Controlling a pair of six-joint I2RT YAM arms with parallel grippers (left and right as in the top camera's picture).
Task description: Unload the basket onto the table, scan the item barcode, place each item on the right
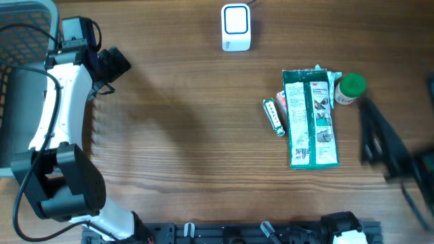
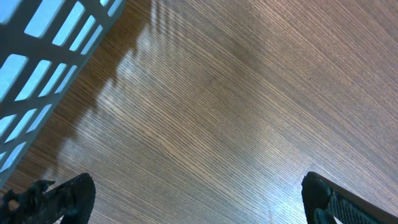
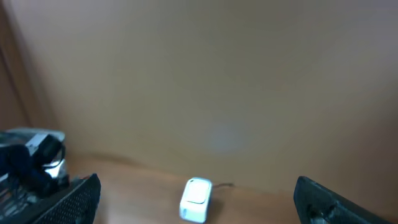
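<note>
The white barcode scanner [image 1: 236, 27] stood at the far edge of the wooden counter [image 1: 190, 135], near the middle. The goods lay well apart from it, toward the right side: a long green packet [image 1: 310, 118] flat on the wood, a small green-and-white stick pack [image 1: 274, 116] just beside its left edge, and a green-capped bottle [image 1: 349, 88] at its upper right corner. No claw touched any of them.

The left claw [image 2: 198, 186] hung spread wide over bare wood on the left side of the counter and grasped nothing. A grey slatted basket [image 1: 27, 27] sat close by at the far left corner.

The right arm [image 1: 390, 149] showed only as a dark blur at the right edge, just beside the packet. Its wrist view looked level across the counter toward the scanner, and the right claw [image 3: 196, 174] was likewise released, with only air between the fingers [image 3: 78, 199].
</note>
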